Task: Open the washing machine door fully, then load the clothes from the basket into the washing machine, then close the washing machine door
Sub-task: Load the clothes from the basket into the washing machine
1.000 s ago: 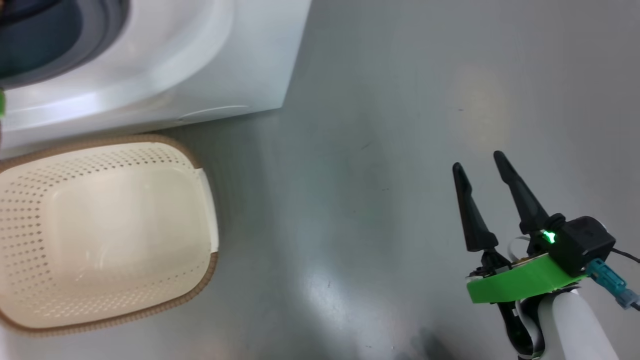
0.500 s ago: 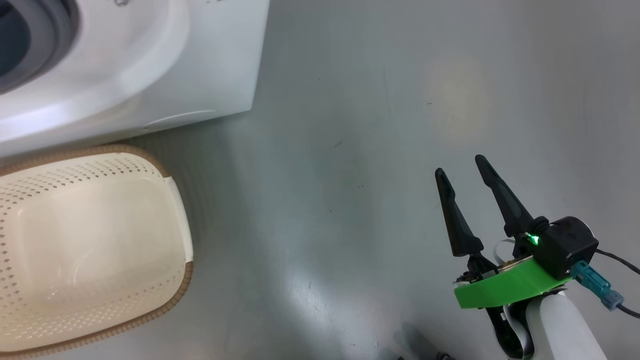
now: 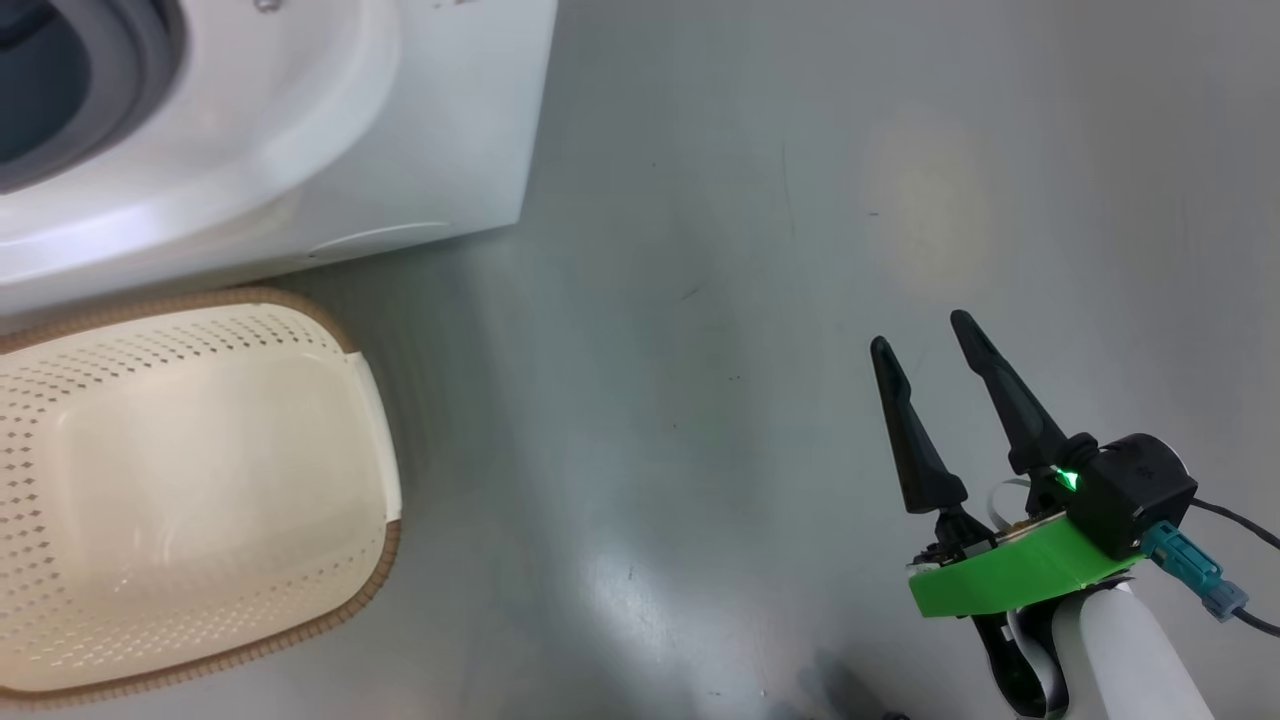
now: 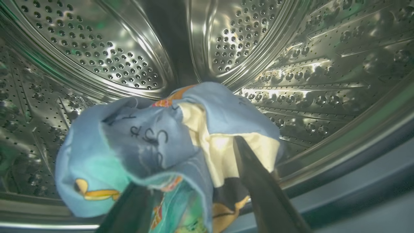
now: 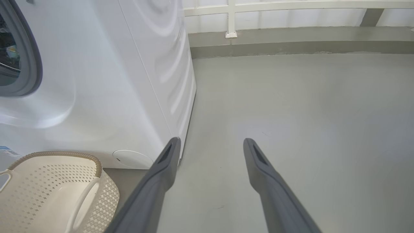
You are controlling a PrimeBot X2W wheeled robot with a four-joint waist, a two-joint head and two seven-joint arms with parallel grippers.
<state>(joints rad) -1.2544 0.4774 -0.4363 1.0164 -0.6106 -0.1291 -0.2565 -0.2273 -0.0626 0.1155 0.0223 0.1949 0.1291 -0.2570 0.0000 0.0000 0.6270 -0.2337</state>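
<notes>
In the left wrist view my left gripper [image 4: 186, 161] is inside the washing machine's perforated steel drum [image 4: 291, 64]. Its fingers stand wide apart, open. The clothes [image 4: 145, 136], light blue with orange figures and a cream part, lie bunched between and over the fingers; the left fingertip is hidden under the fabric. The cream basket [image 3: 372, 590] sits on the floor in front of the white washing machine [image 3: 400, 120] and holds nothing; it also appears in the right wrist view as basket [image 5: 58, 154] beside the washing machine [image 5: 113, 81]. My right gripper [image 3: 920, 332] hangs open over bare floor, empty. The washing machine door is out of view.
Grey floor [image 3: 700, 300] spreads to the right of the machine and basket. A low grey kerb with a white railing [image 5: 291, 38] bounds the floor at the far end. The grey gasket ring [image 5: 34, 64] edges the machine's opening.
The head camera has swung, so the machine and basket sit further left in the picture than a second ago. A green part at the far left edge has left the picture. My right gripper stays open.
</notes>
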